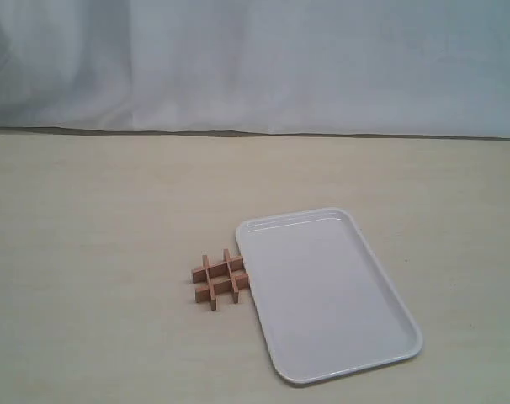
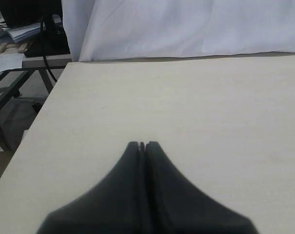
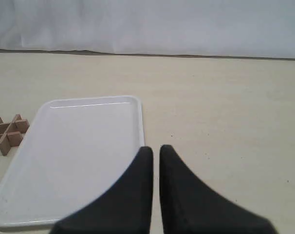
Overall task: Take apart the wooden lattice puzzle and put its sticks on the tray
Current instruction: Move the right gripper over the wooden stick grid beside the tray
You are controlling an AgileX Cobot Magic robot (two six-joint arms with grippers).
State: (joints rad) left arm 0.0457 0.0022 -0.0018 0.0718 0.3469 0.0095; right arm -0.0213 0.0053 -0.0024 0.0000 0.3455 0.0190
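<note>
The wooden lattice puzzle [image 1: 219, 279] lies flat on the table, its four reddish-brown sticks still interlocked in a hash shape, touching the left long side of the white tray [image 1: 331, 295]. Nothing lies on the tray. Neither gripper shows in the exterior view. In the right wrist view, my right gripper [image 3: 156, 147] hovers at the tray's [image 3: 79, 151] near right edge, its fingers almost touching and holding nothing; the puzzle [image 3: 8, 132] sits beyond the tray's left side. My left gripper [image 2: 142, 144] is shut and empty over bare table, with neither puzzle nor tray in its view.
A white cloth backdrop [image 1: 255, 59] hangs behind the pale table. In the left wrist view the table's side edge [image 2: 35, 126] drops off, with a cluttered desk and cables [image 2: 21, 39] beyond it.
</note>
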